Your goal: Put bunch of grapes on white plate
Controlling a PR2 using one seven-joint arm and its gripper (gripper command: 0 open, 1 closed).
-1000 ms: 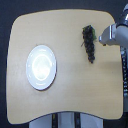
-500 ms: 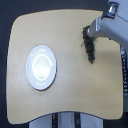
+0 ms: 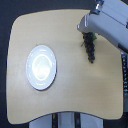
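Grapes lie lengthwise toward the table's near edge — gripper overhead, jaw state unclear.

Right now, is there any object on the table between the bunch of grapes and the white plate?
Nothing visible stands between them. The bunch of grapes lies toward the exterior view's right, just under the gripper. The white plate sits toward the left, and only bare wooden table shows between.
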